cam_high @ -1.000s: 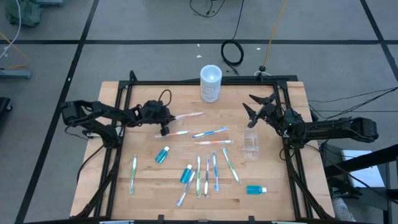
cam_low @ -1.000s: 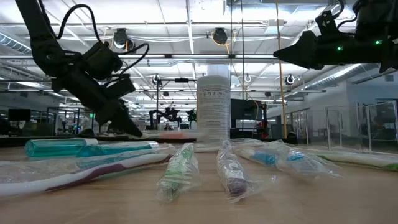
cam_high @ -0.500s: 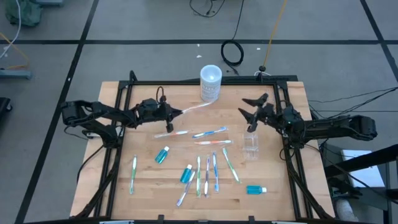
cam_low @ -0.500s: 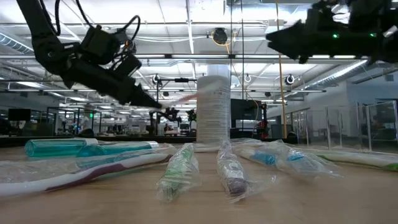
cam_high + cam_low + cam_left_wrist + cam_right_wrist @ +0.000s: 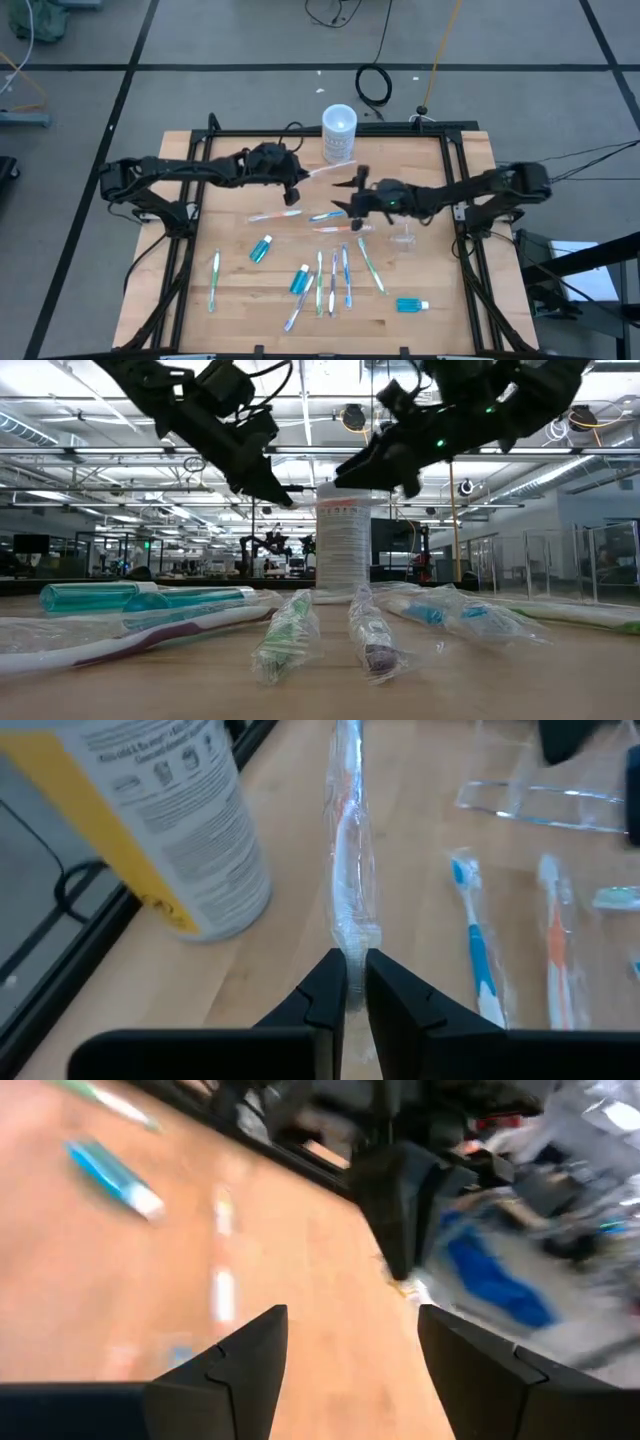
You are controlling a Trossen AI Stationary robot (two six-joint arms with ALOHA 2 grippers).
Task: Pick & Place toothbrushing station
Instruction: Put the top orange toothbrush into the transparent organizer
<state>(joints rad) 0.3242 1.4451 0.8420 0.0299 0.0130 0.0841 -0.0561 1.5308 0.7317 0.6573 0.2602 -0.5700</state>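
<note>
The left gripper (image 5: 297, 187) hangs above the far middle of the wooden table (image 5: 235, 300), its fingers (image 5: 325, 990) pressed tight on the end of a wrapped toothbrush (image 5: 347, 850) with an orange accent, which sticks out toward the right and passes just beside the frosted container (image 5: 338, 134) with the white lid. The right gripper (image 5: 355, 196) is reached in from the right to the table's middle, its fingers (image 5: 250, 1355) spread wide and holding nothing, just in front of the held toothbrush's free end. The clear plastic cup (image 5: 403, 237) sits on the table to the right of that gripper, near the right arm. The other toothbrushes (image 5: 333, 280) lie scattered flat over the middle and near part of the table, with three teal tubes (image 5: 261, 249) among them.
</note>
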